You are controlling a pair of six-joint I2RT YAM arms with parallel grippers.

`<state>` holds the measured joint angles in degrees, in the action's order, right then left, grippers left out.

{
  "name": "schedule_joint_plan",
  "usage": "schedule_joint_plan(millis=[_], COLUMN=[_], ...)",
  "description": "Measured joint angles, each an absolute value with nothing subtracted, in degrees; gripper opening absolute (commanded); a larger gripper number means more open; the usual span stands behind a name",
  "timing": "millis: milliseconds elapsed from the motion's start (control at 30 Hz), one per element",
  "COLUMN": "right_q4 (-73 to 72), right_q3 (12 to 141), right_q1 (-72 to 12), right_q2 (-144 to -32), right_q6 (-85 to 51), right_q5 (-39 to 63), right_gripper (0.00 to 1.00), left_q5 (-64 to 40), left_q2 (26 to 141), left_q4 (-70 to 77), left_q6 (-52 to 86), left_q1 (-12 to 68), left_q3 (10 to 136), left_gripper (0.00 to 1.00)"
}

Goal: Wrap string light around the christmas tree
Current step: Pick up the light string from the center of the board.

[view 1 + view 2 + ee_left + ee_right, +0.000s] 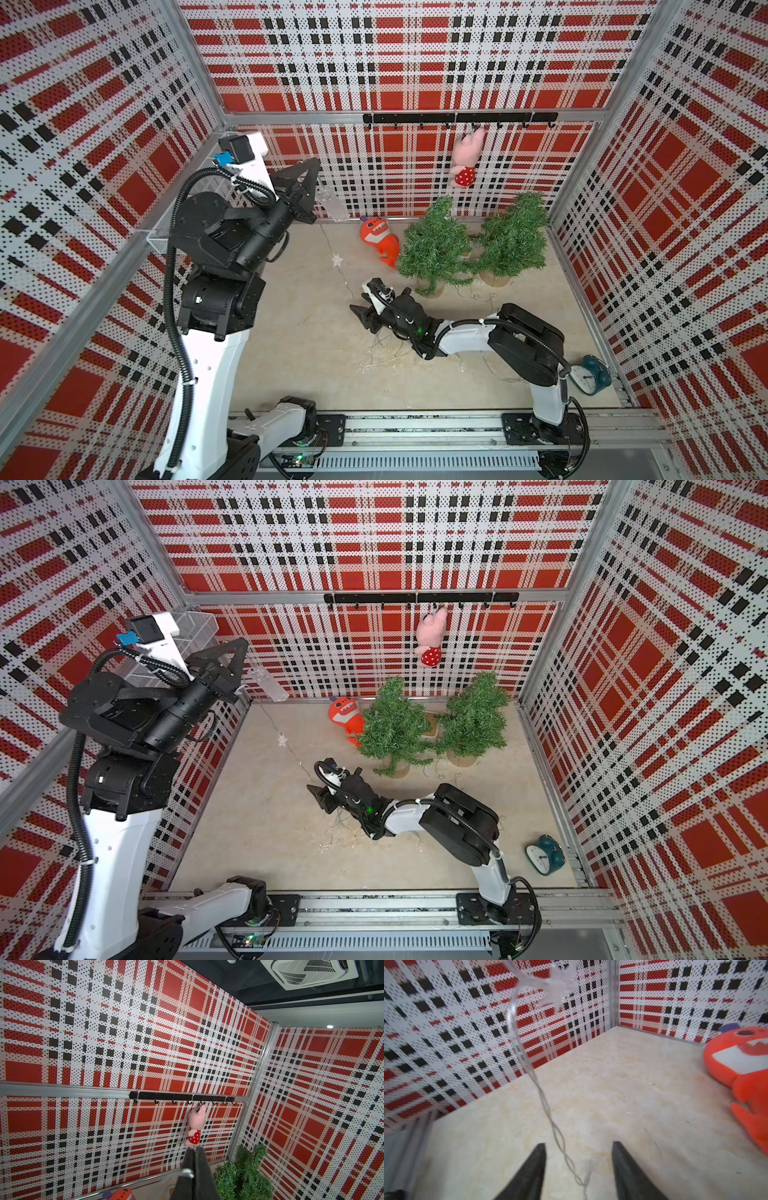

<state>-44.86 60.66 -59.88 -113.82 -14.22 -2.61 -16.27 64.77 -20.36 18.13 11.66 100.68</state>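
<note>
Clear twisted wire of the string light (548,1109) passes between the fingers of my right gripper (579,1144). Its jaws stand apart, with bare table (643,1105) visible on either side of the strand, so nothing is clamped there. The gap is set around the wire so that closing would, in my judgement, catch it at mid-length and give me a second handle on it. My left gripper (195,1154) is raised high near the left wall with its jaws pressed together. The clear battery case (332,203) hangs just beside it, and the strand climbs from the table toward it past a white star ornament (337,260), so I judge it is clamped on the string's upper end. Holding that end high lifts the strand off the table and draws it nearly straight, which makes it easier to reach than the loose tangle (382,353) lying under my right arm. The christmas tree (434,245) stands upright near the back wall, between a second tree (513,237) and an orange plush (380,243). I see no wire on its branches, so wrapping is not yet begun. The next move calls for a firm pinch, since thin wire can slip from the jaws
</note>
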Motion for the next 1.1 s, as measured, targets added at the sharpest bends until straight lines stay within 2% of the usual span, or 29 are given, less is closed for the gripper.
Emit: schedule_joint_plan(millis=[100, 167, 200, 367, 667, 933, 1100], right_q4=[-46.76, -47.86, -48.25, -48.62, -37.06, -20.62, -9.8], right_q3=[59.92, 60.01, 60.05, 57.45, 46.52, 42.44, 40.58], right_q1=[-59.88, -59.88, -59.88, -59.88, -59.88, -56.53, -52.29], right_q2=[-113.84, -113.89, -113.89, -112.01, -92.92, -80.18, -72.58], right_q6=[-13.76, -13.19, -13.19, -12.58, -11.44, -11.99, -11.77], right_q5=[-3.88, -4.67, -5.28, -8.01, -12.6, -17.02, -18.41], right_gripper=[0.1, 0.01, 0.0, 0.0, 0.0, 0.0, 0.0], left_q5=[-16.32, -16.32, -16.36, -16.58, -20.86, -38.35, -37.95], left_q2=[64.77, 64.77, 64.75, 64.2, 61.56, 56.8, 54.85], left_q4=[-20.69, -21.08, -21.3, -22.55, -21.78, -2.72, -1.67], left_q6=[18.13, 18.11, 18.09, 17.69, 18.2, 34.81, 35.46], left_q1=[11.64, 11.38, 11.22, 9.65, 4.71, 1.58, 1.3], left_q3=[100.68, 100.68, 100.68, 100.62, 96.97, 82.91, 78.22], left_gripper=[0.0, 0.0, 0.0, 0.0, 0.01, 0.01, 0.01])
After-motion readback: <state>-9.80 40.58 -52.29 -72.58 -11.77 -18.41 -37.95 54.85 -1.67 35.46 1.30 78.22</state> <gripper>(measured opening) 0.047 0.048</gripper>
